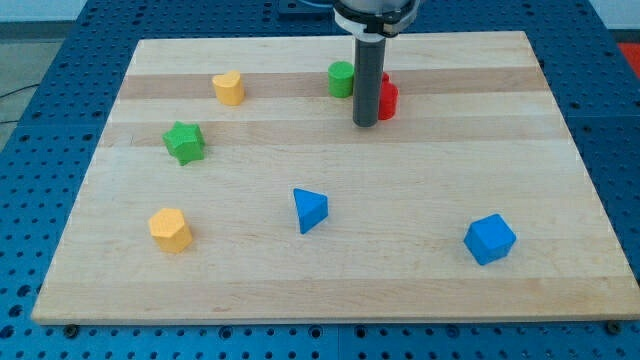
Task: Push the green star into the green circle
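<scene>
Counting blocks: 2 green, 2 yellow, 2 blue, 2 red | my tip (365,123) beside red block (387,97) | end effector: none fitted

The desk (400,200) is pale wood with darker grain bands, set on a blue pegboard (60,80) dotted with holes. On it lie a green star (184,142), a green circle (341,78), two red blocks (387,97), two yellow-orange blocks (229,88) (171,229) and two blue ones (309,210) (489,239). My tip (364,123) is dark grey.

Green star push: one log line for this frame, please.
tip beside red block | green star untouched, at view's left | green circle apart, top centre
</scene>
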{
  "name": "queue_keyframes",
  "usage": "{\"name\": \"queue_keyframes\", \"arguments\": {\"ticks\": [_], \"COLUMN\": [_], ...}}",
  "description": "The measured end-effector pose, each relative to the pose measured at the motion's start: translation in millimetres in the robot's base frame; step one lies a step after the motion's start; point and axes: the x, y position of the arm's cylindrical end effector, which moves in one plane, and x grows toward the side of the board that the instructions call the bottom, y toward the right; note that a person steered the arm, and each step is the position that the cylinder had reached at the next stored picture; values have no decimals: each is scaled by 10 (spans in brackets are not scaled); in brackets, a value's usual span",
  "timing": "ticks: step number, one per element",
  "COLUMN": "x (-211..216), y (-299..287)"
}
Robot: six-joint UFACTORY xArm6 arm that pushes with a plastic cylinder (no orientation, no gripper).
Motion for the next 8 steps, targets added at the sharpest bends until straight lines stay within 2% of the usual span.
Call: {"name": "queue_keyframes", "arguments": {"ticks": [2, 3, 4, 5, 6, 7, 8], "x": [1, 866, 1390, 1407, 1198, 1351, 1060], "y": [214, 126, -820, -1374, -1442, -2115, -2729]}}
